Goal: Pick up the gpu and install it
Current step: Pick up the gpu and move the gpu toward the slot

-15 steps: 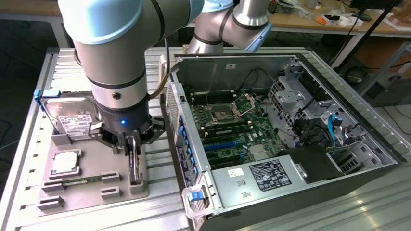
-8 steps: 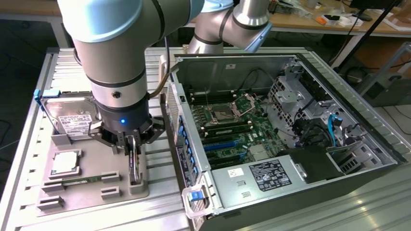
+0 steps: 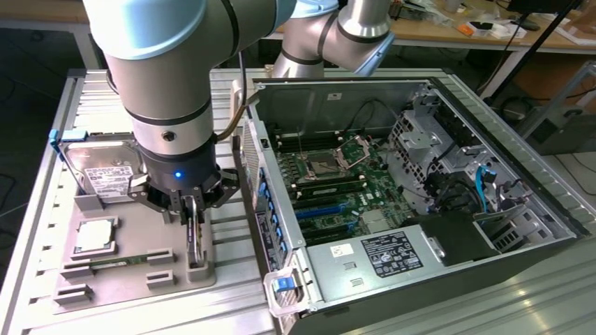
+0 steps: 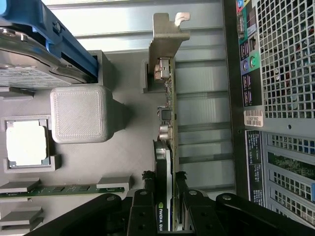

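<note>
The gpu (image 3: 195,243) stands thin edge-on in a slot of the grey parts tray (image 3: 121,283), at the tray's side nearest the computer case. In the wrist view the gpu (image 4: 166,123) shows its green board edge, black shroud and silver end bracket, which sits in a grey holder. My gripper (image 3: 191,215) comes down from above and straddles the card's upper edge. The black fingers (image 4: 149,186) press against both faces of the card, so the gripper (image 4: 165,186) is shut on it. The open computer case (image 3: 419,174) lies on its side at the exterior view's right, motherboard (image 3: 336,185) exposed.
On the tray lie a silver hard drive (image 3: 98,171), a square processor (image 3: 95,235) and a narrow green memory stick (image 3: 116,262). Blue expansion slots (image 3: 322,211) sit on the motherboard. The case's rear wall (image 4: 280,98) stands close beside the card.
</note>
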Action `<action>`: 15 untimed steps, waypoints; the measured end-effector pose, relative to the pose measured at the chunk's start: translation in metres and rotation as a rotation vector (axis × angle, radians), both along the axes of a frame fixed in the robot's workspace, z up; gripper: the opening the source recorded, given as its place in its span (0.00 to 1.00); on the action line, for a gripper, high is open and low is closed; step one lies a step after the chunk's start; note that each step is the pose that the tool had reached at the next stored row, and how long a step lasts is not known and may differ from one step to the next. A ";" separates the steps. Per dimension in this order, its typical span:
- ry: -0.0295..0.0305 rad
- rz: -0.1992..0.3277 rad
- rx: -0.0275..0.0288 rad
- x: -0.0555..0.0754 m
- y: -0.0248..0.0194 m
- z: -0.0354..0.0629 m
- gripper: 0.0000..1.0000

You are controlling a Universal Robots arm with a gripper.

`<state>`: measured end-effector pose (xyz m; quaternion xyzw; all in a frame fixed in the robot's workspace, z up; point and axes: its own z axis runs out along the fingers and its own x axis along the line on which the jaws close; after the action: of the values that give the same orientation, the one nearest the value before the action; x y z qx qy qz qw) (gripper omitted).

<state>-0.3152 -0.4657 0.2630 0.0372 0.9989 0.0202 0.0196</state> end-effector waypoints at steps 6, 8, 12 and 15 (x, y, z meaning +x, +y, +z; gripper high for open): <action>0.0001 0.000 -0.0009 0.000 0.0000 0.0011 0.27; 0.0000 0.000 -0.0015 0.000 0.0000 0.0020 0.27; 0.0000 0.000 -0.0029 0.000 0.0000 0.0054 0.27; 0.0000 0.000 -0.0034 0.000 0.0000 0.0072 0.27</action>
<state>-0.3152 -0.4657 0.2702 0.0372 0.9989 0.0186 0.0196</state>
